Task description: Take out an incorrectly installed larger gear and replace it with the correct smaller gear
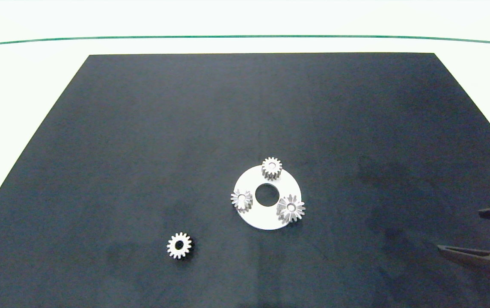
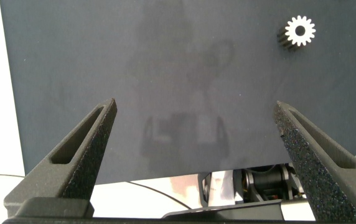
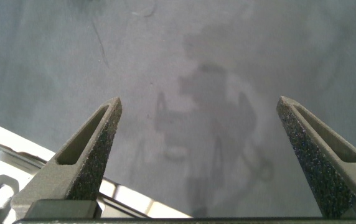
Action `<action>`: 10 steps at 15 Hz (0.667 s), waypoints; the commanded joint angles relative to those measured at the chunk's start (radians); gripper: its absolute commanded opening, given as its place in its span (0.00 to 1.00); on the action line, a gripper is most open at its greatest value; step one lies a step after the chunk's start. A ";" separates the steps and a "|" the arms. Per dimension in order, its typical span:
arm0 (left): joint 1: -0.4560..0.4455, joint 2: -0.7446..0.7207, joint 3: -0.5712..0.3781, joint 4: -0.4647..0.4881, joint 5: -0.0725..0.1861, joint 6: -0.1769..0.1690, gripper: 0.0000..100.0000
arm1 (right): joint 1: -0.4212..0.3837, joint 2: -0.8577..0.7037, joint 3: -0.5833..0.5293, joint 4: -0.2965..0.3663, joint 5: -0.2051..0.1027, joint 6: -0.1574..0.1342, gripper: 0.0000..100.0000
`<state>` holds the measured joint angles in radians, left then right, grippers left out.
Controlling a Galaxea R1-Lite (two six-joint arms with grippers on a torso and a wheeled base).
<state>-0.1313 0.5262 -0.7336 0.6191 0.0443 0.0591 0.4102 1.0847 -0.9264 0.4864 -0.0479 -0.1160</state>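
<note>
The step in hand appears to be reaching for the larger gear (image 1: 291, 208), which sits on the white ring plate (image 1: 253, 218) at its near-right rim. The right gripper (image 1: 480, 231), fingers spread wide apart and empty, hovers well to the right of the plate. It should descend squarely, straddling the gear's dark sides. That gear is silver, with long pointed teeth. The smaller gear (image 1: 179, 245) lies near-left of the plate. The left gripper (image 2: 196, 112), also spread wide, waits short of it.

Bright silver metal gears (image 1: 179, 245) on a smooth white disc (image 1: 266, 220), dark faintly glossy mat (image 1: 185, 128) (tool fingers (image 3: 91, 162) rough-grained).
</note>
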 commanded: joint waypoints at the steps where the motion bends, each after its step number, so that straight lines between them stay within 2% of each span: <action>1: -0.013 0.002 -0.007 0.004 0.002 0.001 1.00 | 0.078 0.166 -0.088 0.001 -0.003 -0.039 1.00; 2: -0.013 0.002 -0.007 0.002 0.002 0.001 1.00 | 0.096 0.201 -0.123 0.001 -0.007 -0.042 1.00; 5: -0.013 0.002 -0.010 -0.007 0.002 0.001 1.00 | 0.159 0.301 -0.183 -0.020 -0.087 -0.039 1.00; 7: -0.016 0.002 -0.012 -0.006 0.002 0.002 1.00 | 0.199 0.360 -0.183 -0.057 -0.122 -0.039 1.00; 10: -0.025 0.005 -0.009 -0.016 0.000 -0.001 1.00 | 0.269 0.431 -0.195 -0.072 -0.139 -0.039 1.00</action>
<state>-0.1549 0.5306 -0.7432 0.5987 0.0443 0.0585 0.6483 1.4600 -1.1136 0.4145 -0.1823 -0.1538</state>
